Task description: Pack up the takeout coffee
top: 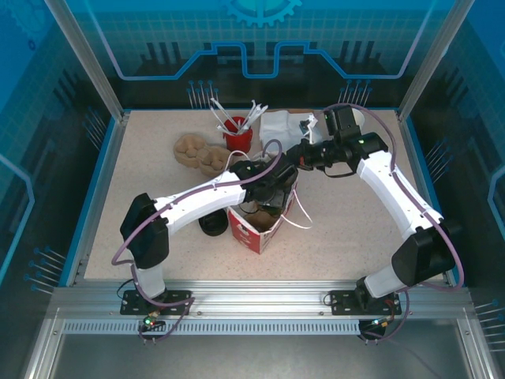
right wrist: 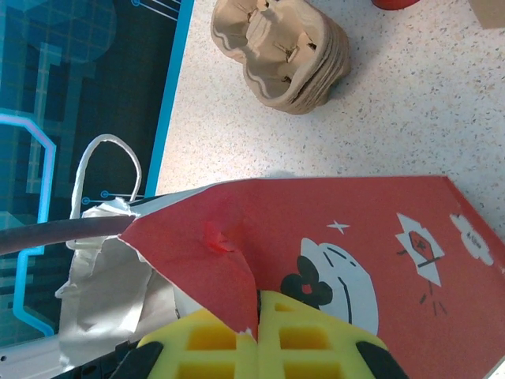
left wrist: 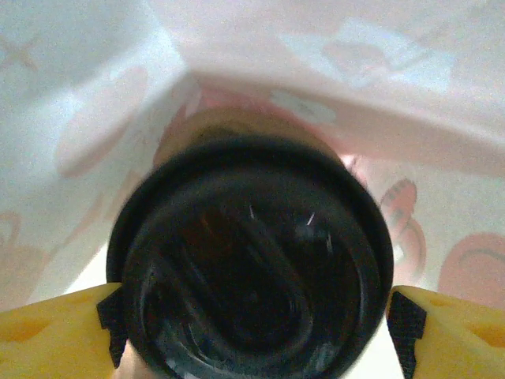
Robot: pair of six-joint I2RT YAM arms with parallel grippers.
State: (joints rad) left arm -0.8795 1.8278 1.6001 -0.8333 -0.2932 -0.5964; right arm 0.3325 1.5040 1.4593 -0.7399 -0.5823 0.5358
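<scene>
Inside the red bag (right wrist: 355, 229), left tool (left wrist: 256, 320) flanks the takeout coffee (left wrist: 252, 260), grip unclear; right tool (right wrist: 259, 339) pinches its rim. Release fully, withdraw straight.

No legible words, numbers or brand names anywhere. Red paper bag (right wrist: 355, 229) carries printed signs only: round black-and-white cartoon figure (right wrist: 331, 280) just above right pincer (right wrist: 259, 347); small white sparkle (right wrist: 338, 227) higher up; white diamond emblem (right wrist: 418, 241) with black strokes off to its right. Back wall: gear emblem (top: 261, 9), no lettering.
</scene>
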